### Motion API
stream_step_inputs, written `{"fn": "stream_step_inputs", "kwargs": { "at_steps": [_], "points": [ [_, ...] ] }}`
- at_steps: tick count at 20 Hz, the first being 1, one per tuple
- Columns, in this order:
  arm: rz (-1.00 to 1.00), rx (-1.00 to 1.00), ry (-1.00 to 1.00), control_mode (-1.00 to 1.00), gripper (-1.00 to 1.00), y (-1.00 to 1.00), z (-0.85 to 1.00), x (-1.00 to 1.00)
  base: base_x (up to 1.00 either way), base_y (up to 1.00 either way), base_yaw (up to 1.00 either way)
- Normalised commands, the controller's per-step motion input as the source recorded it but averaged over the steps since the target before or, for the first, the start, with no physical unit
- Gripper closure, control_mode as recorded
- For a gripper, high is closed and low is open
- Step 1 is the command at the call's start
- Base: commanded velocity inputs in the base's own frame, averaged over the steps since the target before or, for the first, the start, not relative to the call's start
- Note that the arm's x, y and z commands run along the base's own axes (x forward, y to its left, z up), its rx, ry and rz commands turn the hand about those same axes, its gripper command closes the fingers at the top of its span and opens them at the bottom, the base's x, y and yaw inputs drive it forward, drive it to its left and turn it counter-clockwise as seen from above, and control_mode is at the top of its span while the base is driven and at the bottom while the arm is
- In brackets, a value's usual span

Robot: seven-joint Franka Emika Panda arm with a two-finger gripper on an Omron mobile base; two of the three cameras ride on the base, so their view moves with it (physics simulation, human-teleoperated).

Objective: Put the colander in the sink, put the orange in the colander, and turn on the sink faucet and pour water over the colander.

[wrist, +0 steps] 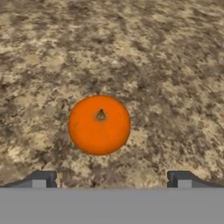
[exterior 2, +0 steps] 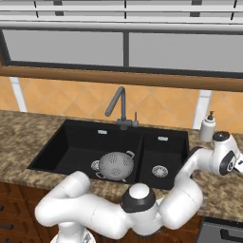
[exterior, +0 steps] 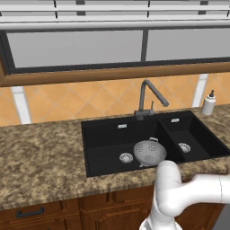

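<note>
The gripper (wrist: 111,179) has its fingers (wrist: 43,178) spread wide and holds nothing. The orange (wrist: 99,124) lies ahead of them, between their lines but apart from both, stem up on the speckled counter (wrist: 166,65). Off to the arm's left, the colander (exterior: 149,152) sits in the large basin of the sink (exterior: 108,134), below the faucet (exterior: 148,99).

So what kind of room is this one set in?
A rendered kitchen: a black double-basin sink with a gooseneck faucet is set in a speckled granite counter, with wooden cabinets beneath and a tiled backsplash behind.
</note>
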Motion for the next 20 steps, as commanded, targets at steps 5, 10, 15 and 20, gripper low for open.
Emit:
{"fn": "stream_step_inputs", "kwargs": {
  "at_steps": [5, 10, 15, 20],
  "points": [
    [0.07, 0.04, 0.02, -1.0, -1.0, -0.03, 0.0, 0.27, 0.0, 0.0, 0.0],
    [0.08, 0.07, 0.03, -1.0, -1.0, -0.14, -0.09, 0.16, 0.0, 0.0, 0.0],
    [0.03, 0.04, 0.0, -1.0, -1.0, -0.26, -0.2, 0.05, 0.0, 0.0, 0.0],
    [0.0, 0.01, 0.0, -1.0, -1.0, -0.2, -0.08, 0.01, 0.0, 0.0, 0.0]
  ]
}}
